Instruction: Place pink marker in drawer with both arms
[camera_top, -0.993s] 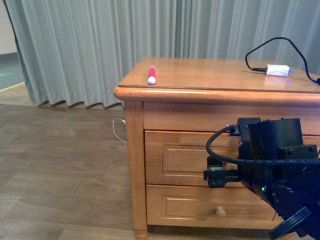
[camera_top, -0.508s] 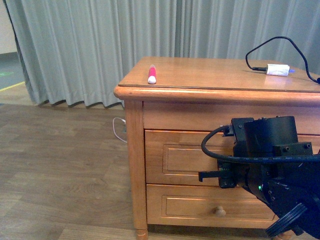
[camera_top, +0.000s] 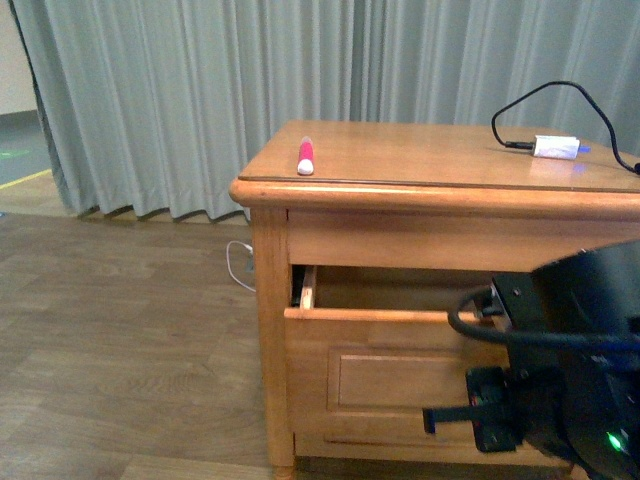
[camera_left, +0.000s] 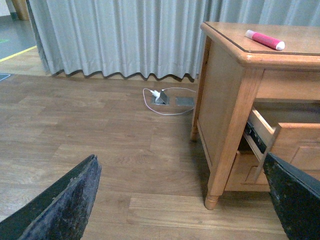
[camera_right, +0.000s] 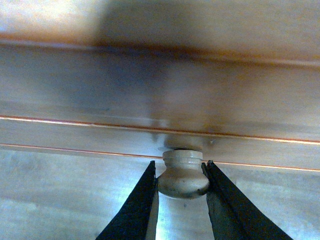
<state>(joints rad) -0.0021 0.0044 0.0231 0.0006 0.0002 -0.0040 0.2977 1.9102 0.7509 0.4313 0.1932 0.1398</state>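
The pink marker (camera_top: 306, 156) with a white cap lies on the cabinet top near its left front corner; it also shows in the left wrist view (camera_left: 264, 40). The upper drawer (camera_top: 385, 345) stands pulled out, its inside partly showing; its corner shows in the left wrist view (camera_left: 295, 142). My right gripper (camera_right: 181, 176) is shut on the drawer knob (camera_right: 183, 175), one finger on each side. The right arm (camera_top: 570, 390) covers the knob in the front view. My left gripper (camera_left: 182, 200) is open and empty, low above the floor to the left of the cabinet.
The wooden cabinet (camera_top: 270, 330) stands on a wood floor before grey curtains (camera_top: 200, 90). A white charger (camera_top: 556, 147) with a black cable lies at the top's back right. A white cable and floor socket (camera_left: 162, 97) lie beside the cabinet.
The upper drawer has come out from shut to pulled open. My right arm has drawn back towards me and lower with the knob in its grip. The marker has not moved.
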